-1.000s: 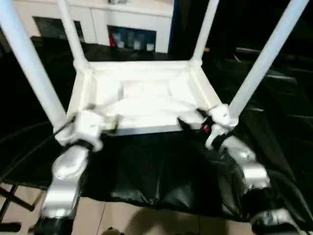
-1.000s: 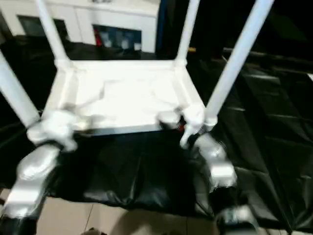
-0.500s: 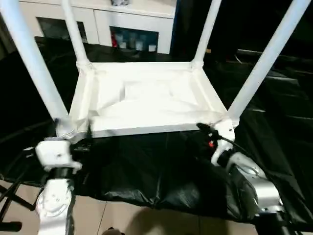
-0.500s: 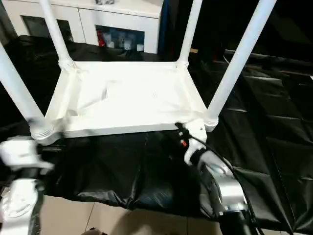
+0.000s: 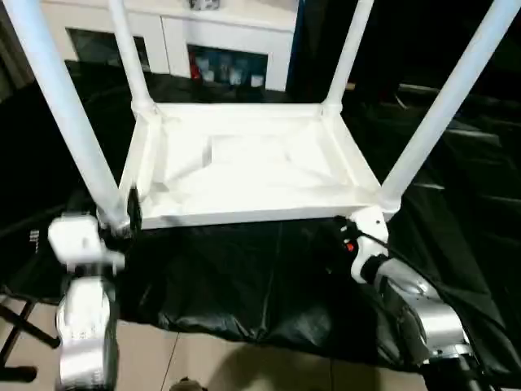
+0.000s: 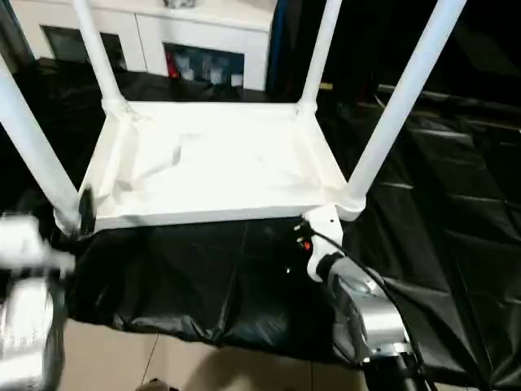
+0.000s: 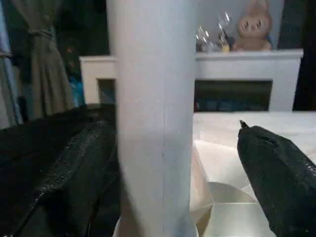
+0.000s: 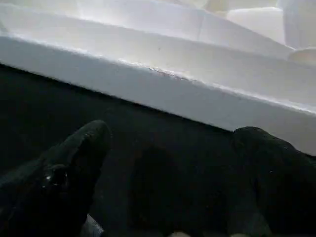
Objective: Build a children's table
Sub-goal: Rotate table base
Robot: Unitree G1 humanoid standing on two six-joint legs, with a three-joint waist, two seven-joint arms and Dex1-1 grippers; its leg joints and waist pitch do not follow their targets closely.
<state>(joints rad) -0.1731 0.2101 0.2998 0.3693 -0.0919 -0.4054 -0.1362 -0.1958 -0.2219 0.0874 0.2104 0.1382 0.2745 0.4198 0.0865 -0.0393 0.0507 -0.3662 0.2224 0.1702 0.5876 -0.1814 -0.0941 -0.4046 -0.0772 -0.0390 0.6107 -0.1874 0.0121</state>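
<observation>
The children's table lies upside down on black sheeting, its white underside (image 5: pixel 244 167) facing up with four white legs standing in the corner sockets. My left gripper (image 5: pixel 120 218) is open at the foot of the near-left leg (image 5: pixel 69 122). In the left wrist view that leg (image 7: pixel 153 123) stands between the two black fingers (image 7: pixel 276 173). My right gripper (image 5: pixel 346 232) is open just in front of the near-right corner, below the near-right leg (image 5: pixel 444 106). In the right wrist view its fingers (image 8: pixel 74 163) rest over the sheet before the top's near edge (image 8: pixel 163 94).
Black sheeting (image 5: pixel 244 277) covers the work surface and hangs over its near edge above a tiled floor (image 5: pixel 203 362). A white cabinet (image 5: pixel 220 32) stands behind the table. A black stand leg (image 5: pixel 12 342) shows at the lower left.
Both grippers are still at the near corners. The left one moved to the near-left leg. The right one drew back a little toward me.
</observation>
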